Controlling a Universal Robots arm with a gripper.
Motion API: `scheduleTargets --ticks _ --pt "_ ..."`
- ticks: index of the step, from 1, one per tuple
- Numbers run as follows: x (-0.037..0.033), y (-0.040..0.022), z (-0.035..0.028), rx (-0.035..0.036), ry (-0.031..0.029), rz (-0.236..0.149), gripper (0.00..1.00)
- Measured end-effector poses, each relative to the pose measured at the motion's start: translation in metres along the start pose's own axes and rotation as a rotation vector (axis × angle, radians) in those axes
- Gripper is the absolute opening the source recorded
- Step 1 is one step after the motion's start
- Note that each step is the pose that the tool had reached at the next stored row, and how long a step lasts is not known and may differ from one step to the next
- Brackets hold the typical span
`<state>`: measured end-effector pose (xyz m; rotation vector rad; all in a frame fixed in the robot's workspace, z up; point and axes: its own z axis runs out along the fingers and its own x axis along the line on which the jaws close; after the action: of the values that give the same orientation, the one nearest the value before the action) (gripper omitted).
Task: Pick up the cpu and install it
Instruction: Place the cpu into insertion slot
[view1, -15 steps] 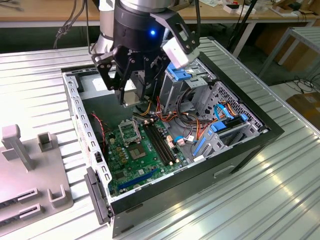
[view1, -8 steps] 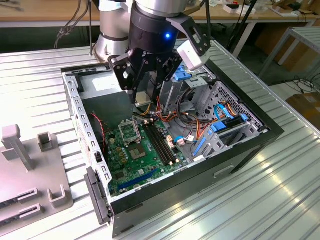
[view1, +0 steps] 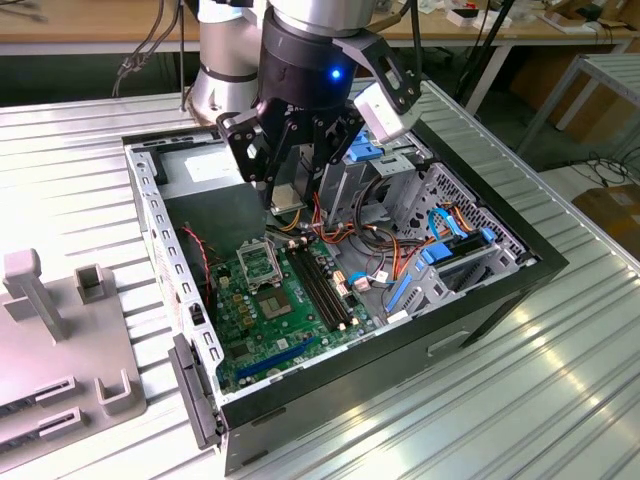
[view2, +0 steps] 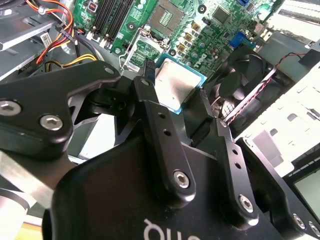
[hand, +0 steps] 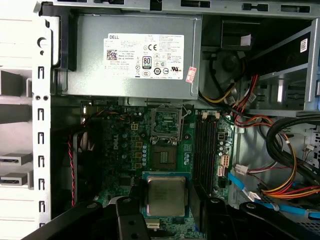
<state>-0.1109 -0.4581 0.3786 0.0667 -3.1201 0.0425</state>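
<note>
In the exterior view the gripper (view1: 291, 205) hangs over the open computer case (view1: 530, 262), which sits on a ribbed metal worktop (view1: 560, 400). Its fingers pinch the cpu (view1: 287, 197) in the air, raised above the green motherboard (view1: 250, 320) and apart from the socket (view1: 277, 303) that lies near the board's middle. In the second wrist view the two black fingers (view2: 156, 117) clamp opposite edges of the cpu (view2: 172, 85), whose silvery top faces the camera; the motherboard (view2: 220, 30) and the socket (view2: 165, 17) lie beyond it, and a black fan (view2: 250, 70) stands to one side. In the first wrist view the cpu (hand: 165, 194) sits level between the fingers (hand: 131, 212), clear of the socket (hand: 165, 155), which lies between it and the power supply (hand: 135, 55) at the case's edge.
</note>
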Motion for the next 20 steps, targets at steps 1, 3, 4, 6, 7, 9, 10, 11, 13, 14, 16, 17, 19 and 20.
scheduleTargets --ticks 1,3,4,6,7,9,10,11,13,14,16,17,19,20 --pt "0.0 0.0 0.0 0.0 0.0 0.0 0.47" --pt "0.0 0.0 0.0 0.0 0.0 0.0 0.47" --pt "0.0 0.0 0.0 0.0 0.0 0.0 0.47" --pt "0.0 0.0 0.0001 0.0 0.0 0.002 0.47" --pt "0.0 0.0 0.0002 -0.0001 0.0001 0.003 0.47" --pt "0.0 0.0 0.0009 -0.0005 0.0005 0.021 0.47" --pt "0.0 0.0 0.0012 -0.0006 0.0008 0.03 0.47" --pt "-0.0001 0.0 0.0015 -0.0008 0.0011 0.04 0.47" --pt "0.0 0.0 0.0018 -0.0008 0.0015 0.05 0.47" --pt "0.0 0.0 0.0018 -0.0009 0.0015 0.05 0.47" --pt "-0.0001 0.0001 0.002 -0.001 0.0014 0.05 0.47" --pt "-0.0001 0.0 0.002 -0.001 0.0014 0.05 0.47" --pt "-0.0001 0.0001 0.0021 -0.0011 0.0013 0.05 0.47" --pt "-0.0001 0.0001 0.0022 -0.0012 0.0013 0.05 0.47"
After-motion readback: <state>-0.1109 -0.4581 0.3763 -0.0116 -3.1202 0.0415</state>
